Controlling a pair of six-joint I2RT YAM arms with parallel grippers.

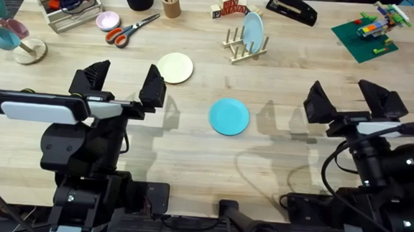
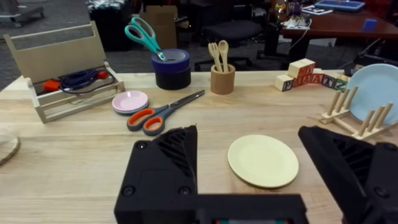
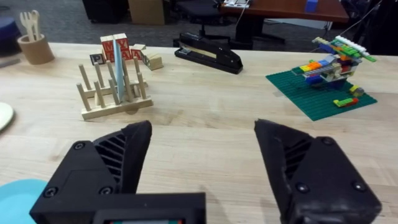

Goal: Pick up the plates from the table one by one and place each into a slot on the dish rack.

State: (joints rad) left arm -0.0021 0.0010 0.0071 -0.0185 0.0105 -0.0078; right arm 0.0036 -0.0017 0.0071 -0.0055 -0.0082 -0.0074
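Observation:
A cream-yellow plate (image 1: 175, 67) (image 2: 263, 160) lies flat on the table (image 1: 190, 151), just ahead of my left gripper (image 1: 122, 83) (image 2: 255, 180), which is open and holds nothing. A turquoise-blue plate (image 1: 229, 117) (image 3: 15, 196) lies flat mid-table between the two arms. The dish rack (image 1: 244, 46) (image 2: 357, 119) (image 3: 113, 92) stands farther back with a pale blue plate (image 1: 252, 29) (image 2: 375, 93) upright in one slot. My right gripper (image 1: 352, 100) (image 3: 202, 155) is open and empty, to the right of the turquoise plate.
Orange-handled scissors (image 1: 131, 28), a pink dish (image 1: 108, 20), a wooden tool tray (image 1: 64, 5), a cup of sticks (image 1: 171, 4) and letter blocks (image 1: 227, 6) line the back. A black stapler (image 1: 291, 7) and a brick model on a green plate (image 1: 368, 31) sit back right.

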